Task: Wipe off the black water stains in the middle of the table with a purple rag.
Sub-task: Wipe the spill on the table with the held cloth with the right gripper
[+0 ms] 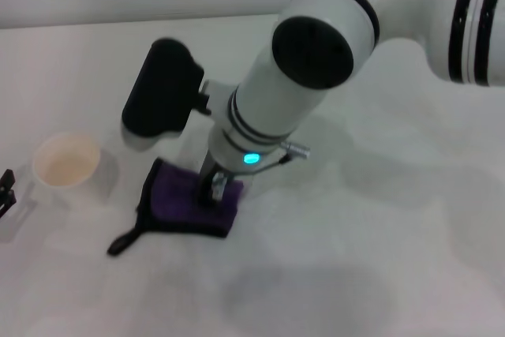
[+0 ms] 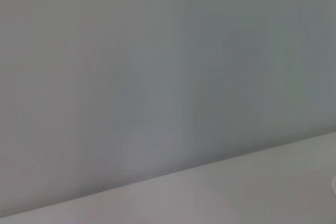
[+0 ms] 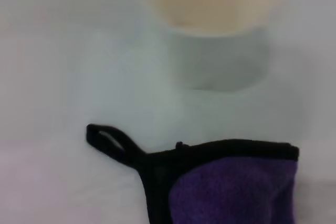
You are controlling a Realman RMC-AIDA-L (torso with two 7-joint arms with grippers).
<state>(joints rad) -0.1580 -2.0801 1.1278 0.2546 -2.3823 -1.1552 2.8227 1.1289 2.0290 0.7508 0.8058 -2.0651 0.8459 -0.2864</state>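
Note:
The purple rag (image 1: 185, 204) lies on the white table (image 1: 355, 219), its black loop strap (image 1: 122, 244) pointing to the front left. My right gripper (image 1: 215, 188) reaches down from the right arm and is shut on the rag's right part, pressing it to the tabletop. In the right wrist view the rag (image 3: 231, 192) and its strap (image 3: 107, 141) fill the lower part. No black stain shows in any view; the rag and arm cover part of the table. My left gripper (image 1: 6, 192) is parked at the far left edge.
A paper cup (image 1: 67, 165) stands just left of the rag; it also shows in the right wrist view (image 3: 215, 30). A faint grey smudge (image 1: 252, 290) lies in front of the rag. The left wrist view shows only a wall and a strip of the table (image 2: 252, 192).

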